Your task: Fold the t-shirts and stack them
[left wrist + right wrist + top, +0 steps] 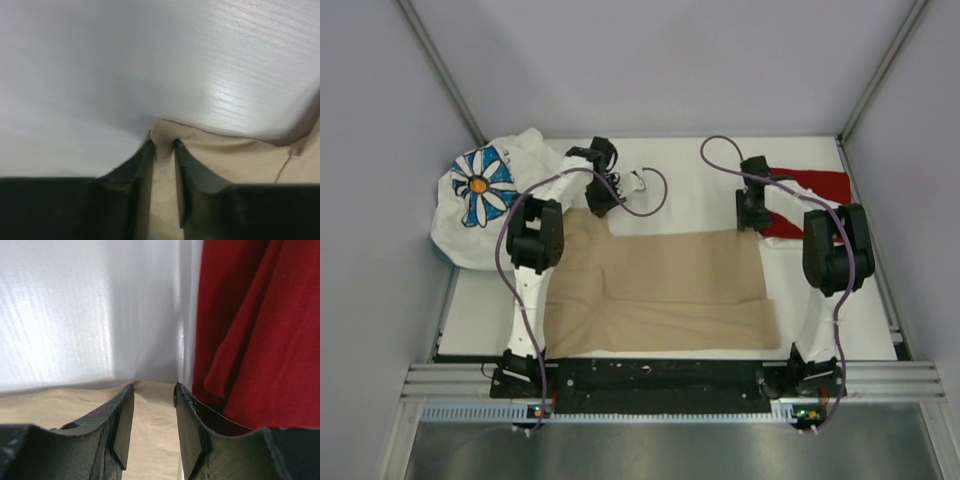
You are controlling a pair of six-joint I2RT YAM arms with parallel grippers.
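The tan t-shirt (660, 290) lies spread flat on the white table, partly folded. My left gripper (601, 205) is down at its far left corner. In the left wrist view that gripper (163, 146) is open by a narrow gap, with tan cloth (165, 190) between its fingers. My right gripper (752, 216) is at the far right corner. It (154, 388) is open, astride the stitched tan hem (152, 435). The dark red t-shirt (817, 192) lies just right of it, close to the right finger (200, 430). The white daisy t-shirt (485, 195) is bunched at the far left.
Grey walls close in the table (700, 185) on three sides. A metal rail (650, 385) runs along the near edge by the arm bases. Purple cables loop over both arms. The daisy shirt hangs over the table's left edge.
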